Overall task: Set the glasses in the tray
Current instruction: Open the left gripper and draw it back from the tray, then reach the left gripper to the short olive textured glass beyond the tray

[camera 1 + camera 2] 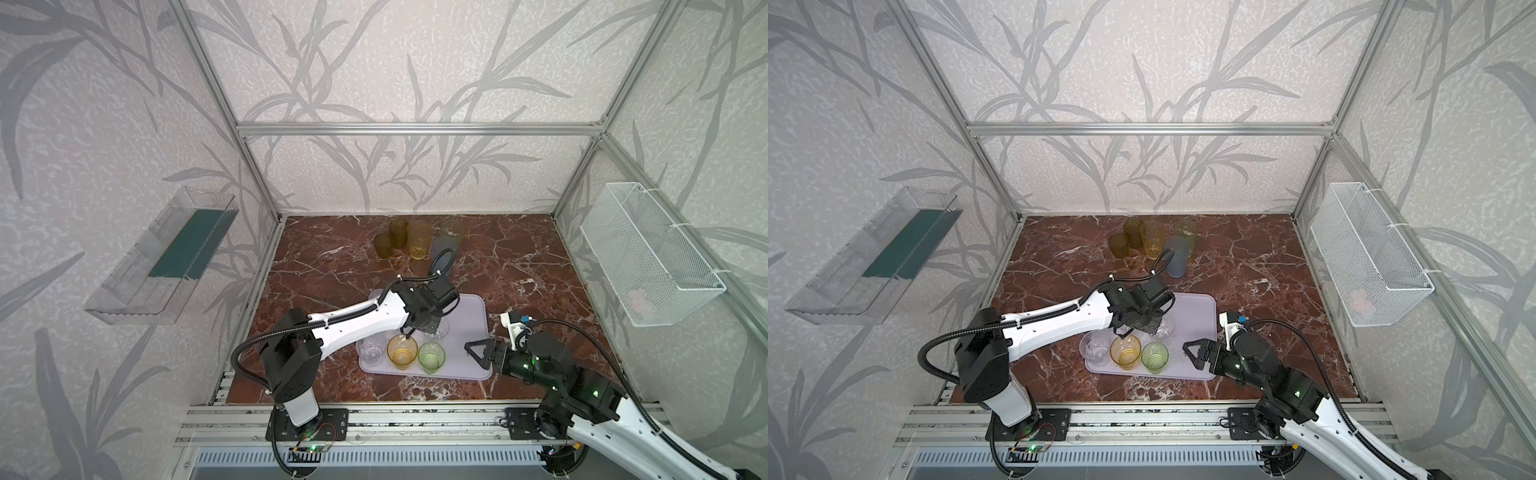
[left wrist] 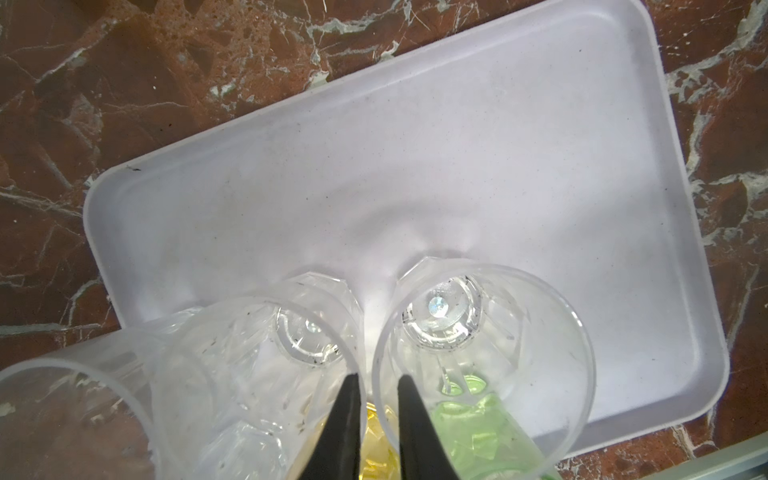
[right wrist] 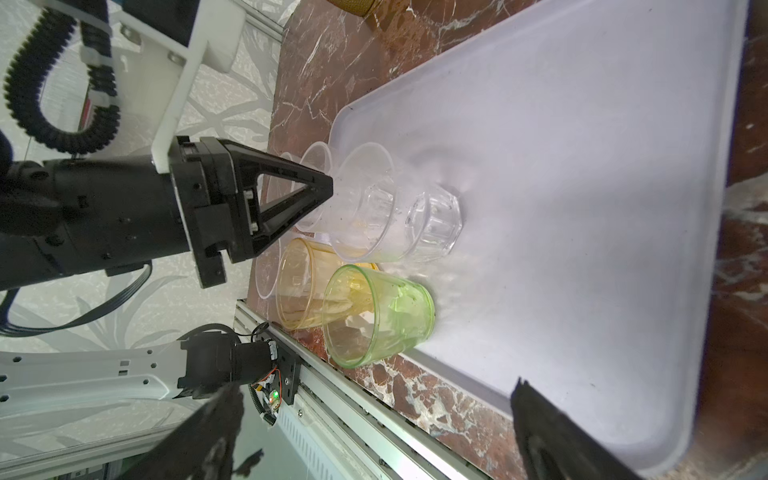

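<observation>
Fingers: left gripper [image 2: 376,415] has its fingers [image 2: 347,419] narrowly apart astride the rim of a clear glass [image 2: 484,357]
Glasses: clear ones, amber glass [image 1: 402,352] and green glass [image 1: 432,357] crowd the tray [image 2: 498,166] near-left; five back glasses [image 1: 417,241] stand on the table [image 1: 519,270]
Risk: withdrawing could snag that rim and topple close neighbours
Room: tray's far and right parts bare
Right gripper [image 3: 378,390]: wide apart, empty, at the tray's right edge
</observation>
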